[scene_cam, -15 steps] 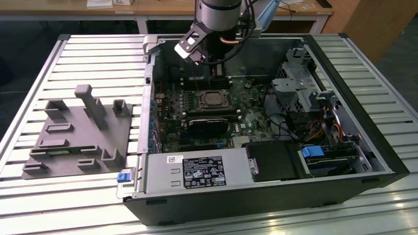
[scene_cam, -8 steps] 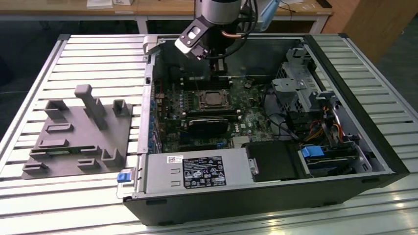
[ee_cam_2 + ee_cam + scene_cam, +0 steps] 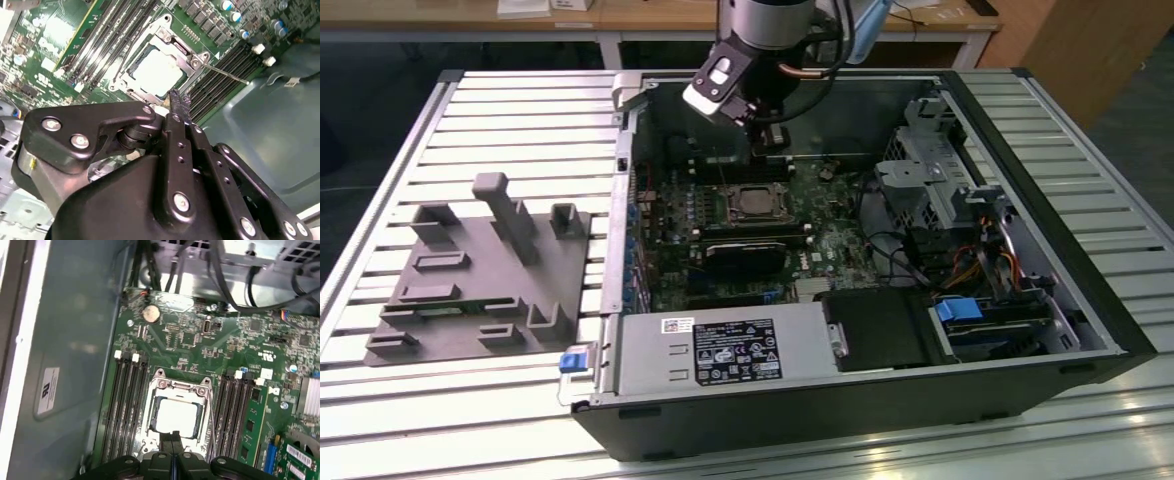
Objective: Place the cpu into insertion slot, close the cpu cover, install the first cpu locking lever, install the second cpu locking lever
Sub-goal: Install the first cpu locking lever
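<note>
Gripper [image 3: 174,436] pinched closed, empty, near the cpu [image 3: 175,415]. Silvery top, framed by the cpu cover [image 3: 180,385]; exterior view adds grey fixture [image 3: 480,275] beside case [image 3: 854,400]

Cpu [image 3: 176,416], silvery square, is sitting flat in the black insertion slot [image 3: 153,415]; silvery cpu cover [image 3: 177,386] is lying closed over its edges, near the green circuit board's [image 3: 190,340] middle.

Likely workshop: slatted metal bench [image 3: 454,420]
</note>
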`<state>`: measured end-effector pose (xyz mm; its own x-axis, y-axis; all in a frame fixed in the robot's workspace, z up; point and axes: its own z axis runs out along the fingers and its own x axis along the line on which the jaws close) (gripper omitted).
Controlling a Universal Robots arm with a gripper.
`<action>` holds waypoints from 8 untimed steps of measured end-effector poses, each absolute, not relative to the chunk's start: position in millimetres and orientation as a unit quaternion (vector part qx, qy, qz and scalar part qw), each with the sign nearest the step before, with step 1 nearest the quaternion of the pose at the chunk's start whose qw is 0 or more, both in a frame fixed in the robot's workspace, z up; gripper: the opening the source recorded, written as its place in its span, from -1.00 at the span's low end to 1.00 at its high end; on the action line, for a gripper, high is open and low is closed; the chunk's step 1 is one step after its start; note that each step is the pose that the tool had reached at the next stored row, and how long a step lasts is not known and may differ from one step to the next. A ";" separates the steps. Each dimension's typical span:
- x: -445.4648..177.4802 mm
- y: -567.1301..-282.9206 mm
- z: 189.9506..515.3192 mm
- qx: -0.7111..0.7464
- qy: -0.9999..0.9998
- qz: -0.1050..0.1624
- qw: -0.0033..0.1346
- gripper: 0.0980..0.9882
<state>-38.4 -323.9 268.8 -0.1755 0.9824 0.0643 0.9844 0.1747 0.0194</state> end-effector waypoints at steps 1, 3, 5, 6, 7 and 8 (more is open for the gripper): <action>-38.4 -323.9 268.8 -0.638 -0.770 -0.028 0.019 -0.96; -38.4 -323.9 268.8 -0.630 -0.776 -0.028 0.019 -0.96; -38.4 -323.9 268.8 -0.621 -0.783 -0.028 0.019 -0.96; -38.4 -323.9 268.7 -0.617 -0.787 -0.028 0.019 -0.96; -38.4 -323.9 268.8 -0.612 -0.790 -0.027 0.019 -0.96; -38.4 -323.9 268.8 -0.607 -0.794 -0.027 0.020 -0.96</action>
<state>-38.4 -323.9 268.8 -0.2623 0.9628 0.0643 0.9650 0.2616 0.0195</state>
